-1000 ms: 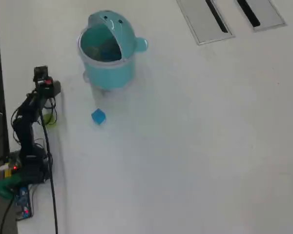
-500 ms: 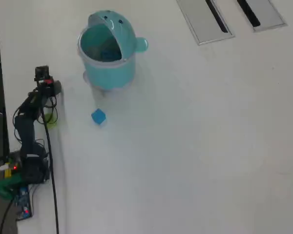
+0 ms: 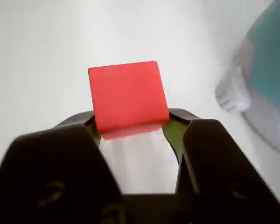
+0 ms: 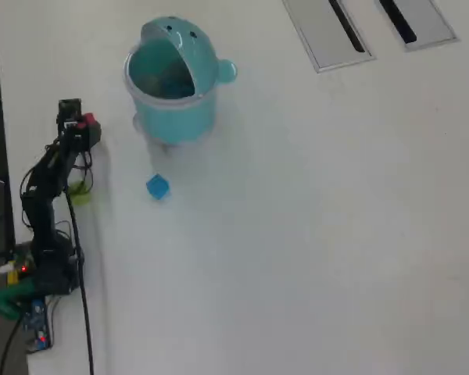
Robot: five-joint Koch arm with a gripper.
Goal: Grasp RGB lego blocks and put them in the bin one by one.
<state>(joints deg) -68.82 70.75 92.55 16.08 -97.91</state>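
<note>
My gripper is shut on the red block, which sticks out past the black jaws above the white table. From above, the gripper with the red block hovers left of the light-teal bin, some way off it. The bin's domed lid is tilted back and its mouth faces up; its wall and side knob fill the right edge of the wrist view. The blue block lies on the table below the bin. The yellow-green block shows partly behind the arm.
Two grey recessed panels with dark slots sit at the table's far top right. The arm's base and cables stand at the left edge, next to the table's dark border.
The arm has barely moved in the overhead view. The blue and yellow-green blocks stayed put.
</note>
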